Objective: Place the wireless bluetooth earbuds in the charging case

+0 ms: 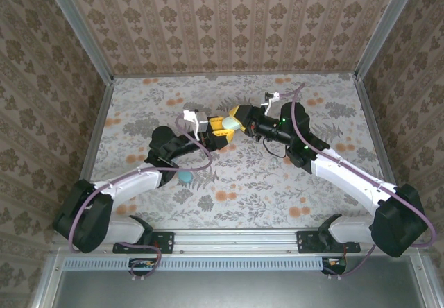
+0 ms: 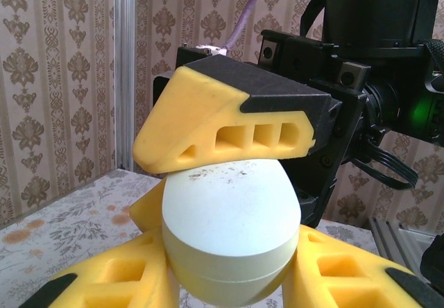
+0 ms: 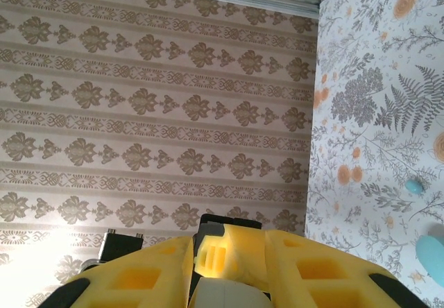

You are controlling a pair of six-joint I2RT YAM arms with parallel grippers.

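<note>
Holding the case aloft, clamped sideways by the left gripper, pinched top and bottom by the right gripper; leaving a teal earbud near-left of the case. Next, likely: release it from the right gripper

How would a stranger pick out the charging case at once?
On the floral-patterned table, look to the centre, where the yellow-fingered left end effector and right end effector meet. Between them sits a pale, egg-shaped plastic charging case with a thin seam; unlike the small teal earbud lying by the left arm, it is off-white and gripped.
</note>
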